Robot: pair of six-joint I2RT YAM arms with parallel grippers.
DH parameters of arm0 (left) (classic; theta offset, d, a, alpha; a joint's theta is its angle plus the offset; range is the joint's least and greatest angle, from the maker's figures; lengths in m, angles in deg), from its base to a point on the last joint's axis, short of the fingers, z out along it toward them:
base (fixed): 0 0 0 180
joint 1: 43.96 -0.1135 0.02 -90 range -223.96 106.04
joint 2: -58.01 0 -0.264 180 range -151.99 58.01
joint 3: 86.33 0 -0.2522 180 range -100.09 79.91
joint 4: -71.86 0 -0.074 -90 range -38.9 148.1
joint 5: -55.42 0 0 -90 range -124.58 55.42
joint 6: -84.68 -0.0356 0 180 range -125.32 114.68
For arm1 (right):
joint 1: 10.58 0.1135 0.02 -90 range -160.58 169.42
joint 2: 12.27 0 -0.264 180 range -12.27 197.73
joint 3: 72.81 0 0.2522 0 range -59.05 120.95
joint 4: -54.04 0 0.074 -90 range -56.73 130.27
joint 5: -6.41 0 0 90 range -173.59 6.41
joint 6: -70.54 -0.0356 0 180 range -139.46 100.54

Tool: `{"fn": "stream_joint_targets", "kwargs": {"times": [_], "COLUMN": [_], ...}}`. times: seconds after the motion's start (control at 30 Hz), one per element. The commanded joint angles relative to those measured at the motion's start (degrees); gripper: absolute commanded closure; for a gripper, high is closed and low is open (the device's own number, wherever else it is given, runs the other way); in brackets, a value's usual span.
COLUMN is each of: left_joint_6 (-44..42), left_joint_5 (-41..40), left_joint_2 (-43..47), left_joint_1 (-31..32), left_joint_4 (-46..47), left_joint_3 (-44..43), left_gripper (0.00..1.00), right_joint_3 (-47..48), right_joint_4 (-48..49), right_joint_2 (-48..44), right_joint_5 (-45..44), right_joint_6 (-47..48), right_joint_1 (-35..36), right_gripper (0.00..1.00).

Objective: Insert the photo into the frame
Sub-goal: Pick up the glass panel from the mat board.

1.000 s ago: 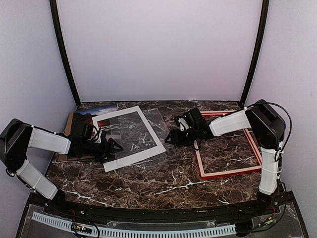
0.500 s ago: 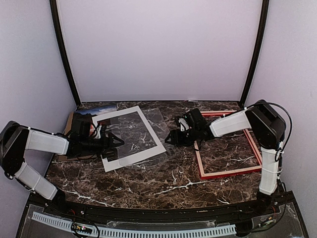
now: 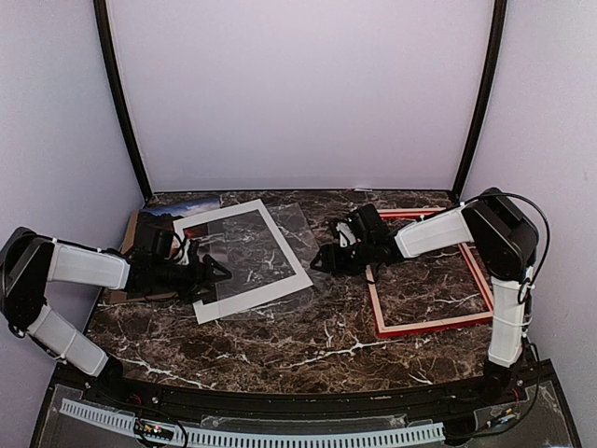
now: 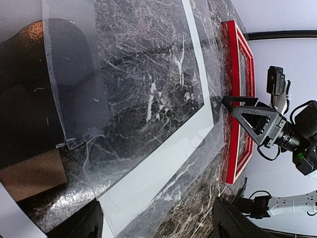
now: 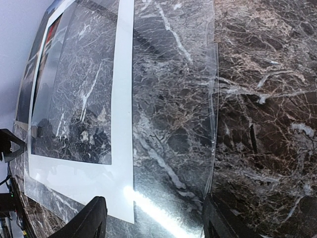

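The photo (image 3: 187, 207) lies at the back left, partly under a white mat border (image 3: 252, 294) and a clear sheet (image 3: 297, 233). Its red glow shows through the mat window. The red frame (image 3: 434, 326) lies flat on the right. My left gripper (image 3: 219, 271) is open and low over the mat's left side. In the left wrist view (image 4: 156, 213) the mat (image 4: 163, 158) runs between its fingers, with the dark photo (image 4: 25, 74) at the left. My right gripper (image 3: 319, 263) is open at the clear sheet's right edge (image 5: 213, 124), and nothing sits between its fingertips in the right wrist view (image 5: 154, 208).
A brown backing board (image 3: 126, 245) lies under the photo at the far left; it also shows in the left wrist view (image 4: 29, 173). The frame (image 4: 237, 99) appears past the mat there. The booth walls close in at the back and both sides.
My left gripper shifted slightly over the mat's left side. The right arm, clear sheet and frame have not moved.
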Motion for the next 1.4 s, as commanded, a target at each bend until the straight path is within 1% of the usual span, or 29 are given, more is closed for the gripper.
{"fn": "stream_joint_targets", "kwargs": {"times": [0.0,0.37,0.63,0.97,1.13,1.37], "left_joint_6": [-0.5,1.3,2.8,10.4,13.2,15.1], "left_joint_5": [3.2,5.4,6.0,8.9,8.8,8.3], "left_joint_2": [-0.2,-3.6,-4.3,-4.9,-5.0,-5.9], "left_joint_1": [1.0,1.0,0.9,-2.0,-3.3,-5.3], "left_joint_4": [4.0,9.8,11.9,17.1,16.4,13.8], "left_joint_3": [0.9,2.9,4.0,7.2,7.6,7.7], "left_gripper": [0.22,0.23,0.23,0.25,0.25,0.25], "right_joint_3": [-3.3,-4.1,-4.5,-4.5,-4.6,-4.5], "right_joint_4": [-12.4,-11.1,-10.7,-10.7,-10.8,-11.1], "right_joint_2": [5.9,5.7,5.6,5.5,5.3,5.6], "right_joint_5": [4.0,4.4,4.4,4.2,4.1,3.8], "right_joint_6": [-1.3,-2.2,-2.5,-2.6,-2.4,-2.2], "right_joint_1": [2.3,3.0,3.3,3.5,3.6,3.6], "right_gripper": [0.33,0.33,0.33,0.33,0.33,0.33]}}
